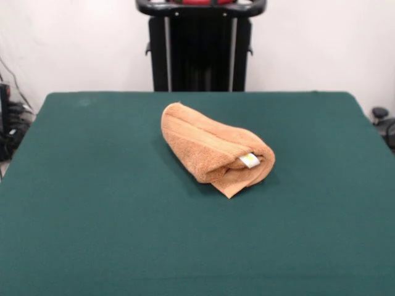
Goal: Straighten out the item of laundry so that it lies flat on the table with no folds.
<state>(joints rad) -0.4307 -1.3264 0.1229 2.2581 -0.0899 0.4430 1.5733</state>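
Observation:
The orange-tan terry towel lies near the middle of the dark green table, rolled and folded over itself into a thick bundle. Its length runs from the back left to the front right. A small white tag with yellow print shows at the bundle's front right end, and a loose corner pokes out beneath it toward the front. The gripper does not show in the front view; no arm reaches over the table.
The robot's black pedestal stands behind the table's far edge. Cables and dark equipment sit off the table's left side, and a dark object sits off its right side.

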